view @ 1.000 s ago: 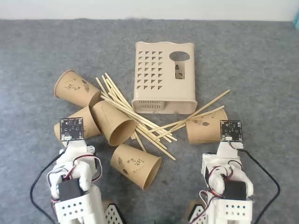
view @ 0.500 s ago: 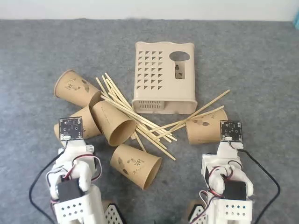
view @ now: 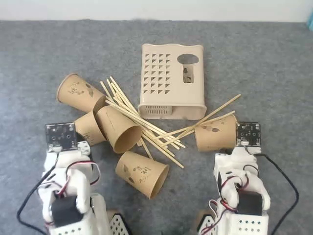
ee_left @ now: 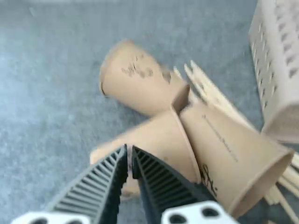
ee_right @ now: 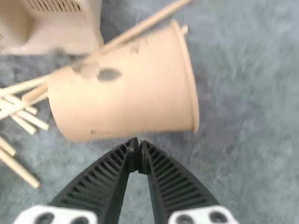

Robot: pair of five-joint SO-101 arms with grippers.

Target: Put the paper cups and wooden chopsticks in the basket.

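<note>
Five paper cups (view: 142,174) lie outside the basket (view: 161,81), so I judge this the first approach. Left gripper (ee_left: 129,156), nearly closed and empty, has one cup (ee_left: 154,140) just ahead; right gripper (ee_right: 138,148), closed and empty, faces another cup (ee_right: 126,84). Each must open wide before grasping

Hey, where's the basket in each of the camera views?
High view: basket in the upper middle, beyond the chopsticks.
Left wrist view: basket just past the chopsticks and cups.
Right wrist view: basket behind the cup that a chopstick crosses.
Shared landmark: the chopsticks beside the basket.
</note>
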